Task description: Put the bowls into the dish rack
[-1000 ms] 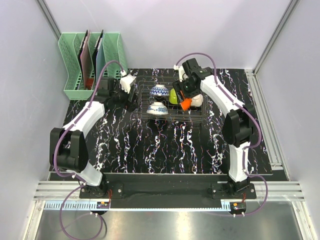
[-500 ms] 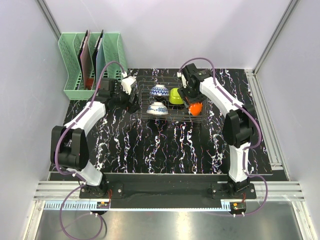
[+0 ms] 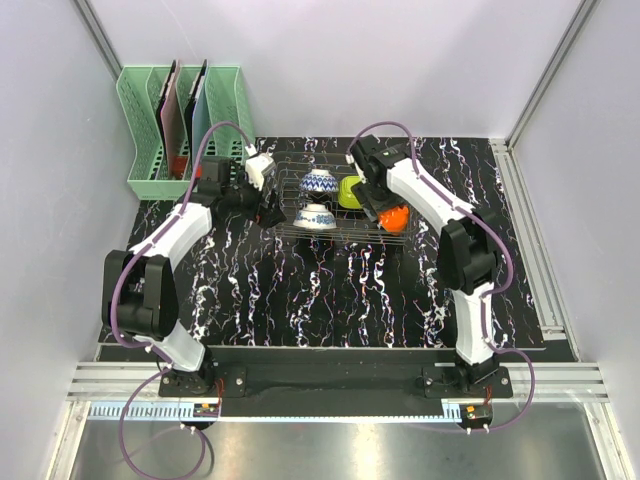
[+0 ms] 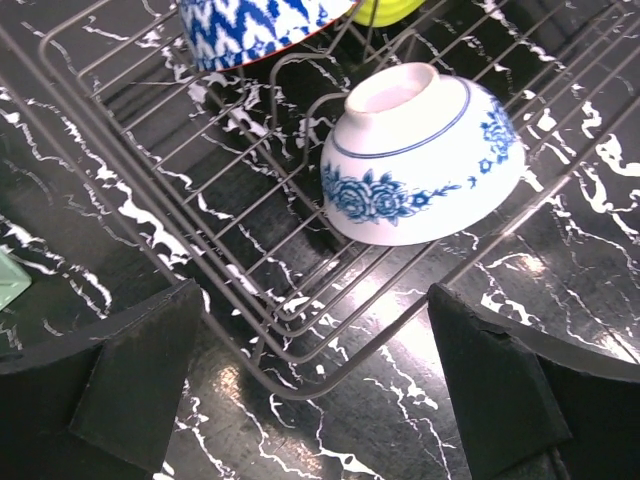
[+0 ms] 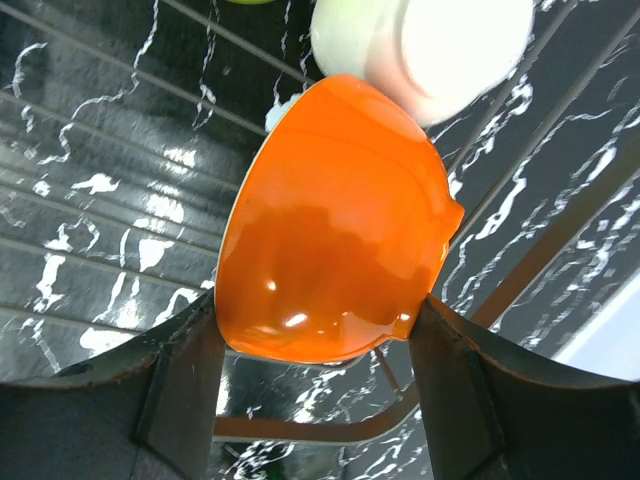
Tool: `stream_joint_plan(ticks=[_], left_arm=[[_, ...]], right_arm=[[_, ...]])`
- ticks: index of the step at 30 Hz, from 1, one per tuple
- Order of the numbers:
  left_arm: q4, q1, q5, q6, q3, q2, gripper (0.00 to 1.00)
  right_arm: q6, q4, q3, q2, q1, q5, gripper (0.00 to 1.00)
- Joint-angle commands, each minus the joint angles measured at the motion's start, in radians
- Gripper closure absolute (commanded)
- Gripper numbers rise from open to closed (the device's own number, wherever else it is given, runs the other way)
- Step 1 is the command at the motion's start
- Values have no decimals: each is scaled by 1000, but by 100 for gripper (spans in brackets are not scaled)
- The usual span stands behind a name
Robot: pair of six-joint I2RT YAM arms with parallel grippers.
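Note:
The dish rack [image 3: 340, 233] sits at the back middle of the table. Two white-and-blue bowls [image 3: 318, 181] [image 3: 315, 217] lie in its left part and the lime green bowl [image 3: 349, 192] beside them. My right gripper [image 3: 380, 203] is shut on the orange bowl [image 5: 330, 230], a finger pressed on each side, low in the rack's right end. The white bowl [image 5: 440, 40] lies just behind it. My left gripper [image 4: 310, 390] is open and empty, straddling the rack's corner wire [image 4: 300, 385], near the flowered bowl [image 4: 420, 160].
A mint-green slotted holder [image 3: 150, 130] with flat boards stands at the back left. Grey walls enclose the table on three sides. The black marbled mat [image 3: 330, 290] lies in front of the rack.
My right gripper has come down with the orange bowl from above the rack into the rack's right end. My left gripper has edged a little right, toward the rack's left corner.

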Motion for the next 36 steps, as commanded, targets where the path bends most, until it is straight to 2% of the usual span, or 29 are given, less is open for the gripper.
stream_joint_plan(ticks=[1, 9, 20, 36], left_arm=[[60, 1, 68, -12, -20, 2, 1], [62, -4, 71, -3, -35, -17, 1], [62, -6, 68, -8, -35, -18, 1], [63, -4, 54, 1, -47, -46, 1]], right_arm=[[-10, 8, 52, 80, 19, 70, 100], [-19, 10, 113, 125, 36, 97, 100], [-55, -3, 10, 70, 105, 94, 100], [27, 16, 27, 215, 202, 140, 100]])
